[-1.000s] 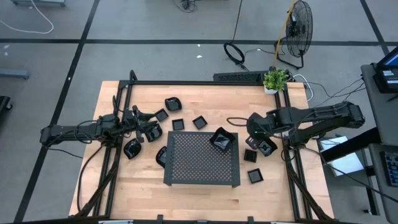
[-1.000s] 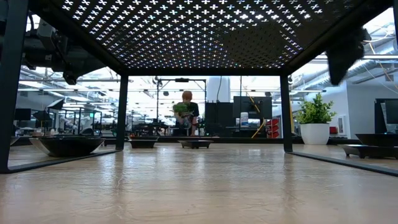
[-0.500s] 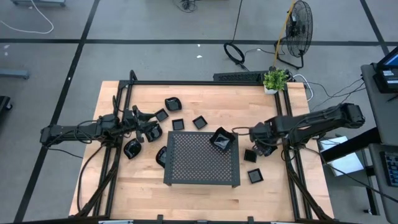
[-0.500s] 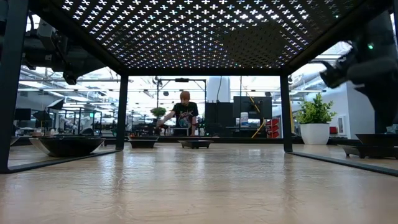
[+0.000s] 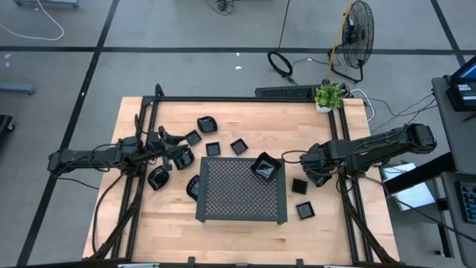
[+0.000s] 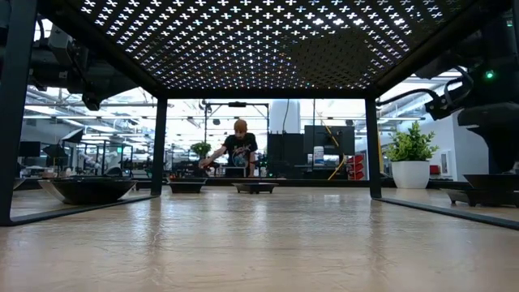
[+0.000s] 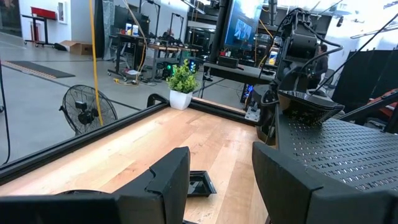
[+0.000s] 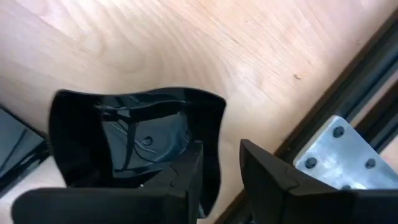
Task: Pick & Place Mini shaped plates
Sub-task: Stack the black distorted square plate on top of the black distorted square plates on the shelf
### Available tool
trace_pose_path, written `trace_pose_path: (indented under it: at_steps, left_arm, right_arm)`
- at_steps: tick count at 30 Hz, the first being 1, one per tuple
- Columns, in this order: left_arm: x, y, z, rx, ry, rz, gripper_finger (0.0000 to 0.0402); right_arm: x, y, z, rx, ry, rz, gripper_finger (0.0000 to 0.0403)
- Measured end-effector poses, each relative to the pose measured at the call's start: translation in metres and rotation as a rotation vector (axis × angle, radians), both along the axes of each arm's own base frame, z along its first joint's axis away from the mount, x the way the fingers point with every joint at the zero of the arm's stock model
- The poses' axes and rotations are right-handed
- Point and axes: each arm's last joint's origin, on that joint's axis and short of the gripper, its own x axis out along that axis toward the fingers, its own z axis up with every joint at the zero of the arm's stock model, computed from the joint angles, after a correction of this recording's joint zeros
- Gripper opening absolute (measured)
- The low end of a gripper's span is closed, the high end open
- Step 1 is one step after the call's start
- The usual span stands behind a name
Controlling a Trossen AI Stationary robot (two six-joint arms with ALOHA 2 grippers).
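Note:
Several mini shaped plates, small glossy black dishes, lie on the wooden table around a dark perforated tray (image 5: 242, 195). One angular dish (image 5: 266, 167) sits on the tray's far right corner. My right gripper (image 5: 316, 175) points down at the table's right side over a squarish dish (image 8: 137, 137), which rests flat on the wood. It is open, with one finger (image 8: 186, 180) inside the dish and the other (image 8: 267, 177) outside. My left gripper (image 7: 221, 180) waits open and level at the table's left, a flat dish (image 7: 198, 183) ahead of it. My right gripper comes from above and straddles the squarish dish's side wall (image 8: 216, 146), one finger inside the bowl and one outside. Wood still shows between the wall and the outer finger. I cannot tell whether the inner finger touches the dish.
Two more dishes (image 5: 300, 186) (image 5: 305, 211) lie just near-left of my right gripper. A black frame rail (image 8: 348, 124) with a metal bracket runs close beside the dish. A potted plant (image 5: 329, 95) stands at the far right corner. A person (image 6: 241, 146) works in the room behind.
My right gripper has come down and moved toward the table's near right, from beside the tray's far right corner to the squarish dish, tipping further downward as it went. The dishes have stayed where they were.

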Motion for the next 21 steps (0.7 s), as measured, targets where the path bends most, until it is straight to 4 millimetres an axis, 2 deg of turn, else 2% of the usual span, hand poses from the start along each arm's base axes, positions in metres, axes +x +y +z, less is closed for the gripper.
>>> trace_pose_path:
  at_steps: [8, 14, 21]
  left_arm:
    - [0.000, 0.000, 0.000, 0.000, 0.000, 0.000, 0.0177]
    - [0.000, 0.000, 0.000, 0.000, 0.000, 0.000, 0.0177]
    - [0.000, 0.000, 0.000, 0.000, 0.000, 0.000, 0.0177]
  right_arm:
    - [0.002, 0.000, -0.001, 0.001, -0.020, -0.012, 0.0094]
    - [-0.003, -0.001, -0.012, -0.027, -0.011, -0.035, 0.0094]
    - [-0.001, -0.001, -0.013, -0.024, -0.039, -0.055, 0.0093]
